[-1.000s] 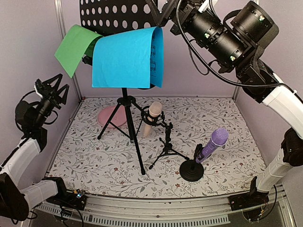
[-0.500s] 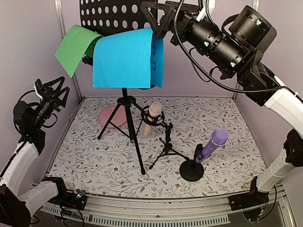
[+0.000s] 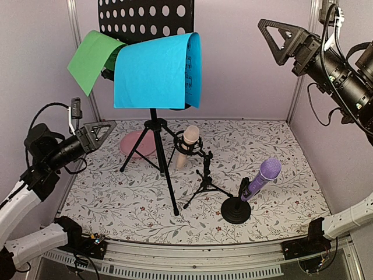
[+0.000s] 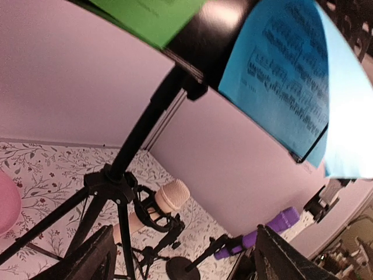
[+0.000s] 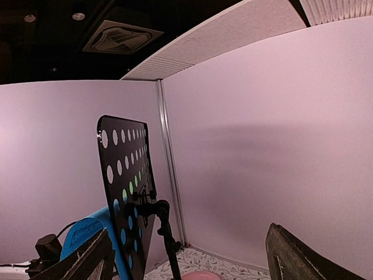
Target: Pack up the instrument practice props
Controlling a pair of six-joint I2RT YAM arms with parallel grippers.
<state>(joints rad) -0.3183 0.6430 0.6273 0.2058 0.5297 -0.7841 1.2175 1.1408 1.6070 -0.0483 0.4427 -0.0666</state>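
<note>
The black perforated music rack (image 3: 145,17) stands on its tripod (image 3: 158,153) at the back left. A green paper (image 3: 90,58) and a blue paper (image 3: 154,73) hang on it. A beige microphone (image 3: 187,144) sits in a small tripod support (image 3: 205,181). A purple microphone (image 3: 262,178) leans in a round-base support (image 3: 236,210). My left gripper (image 3: 102,135) is open and empty at the left, level with the tripod; its wrist view shows the beige microphone (image 4: 166,201) and the purple one (image 4: 268,227). My right gripper (image 3: 278,41) is open and empty, high at the right, facing the rack's back (image 5: 125,181).
A pink dish (image 3: 135,143) lies on the floral mat (image 3: 116,204) behind the tripod's legs. Lilac walls close the left, back and right sides. The tripod's legs spread wide next to the beige microphone's support.
My right gripper has pulled away from the rack's top edge, to the right. My left gripper has dropped and turned right towards the tripod. The props have not moved.
</note>
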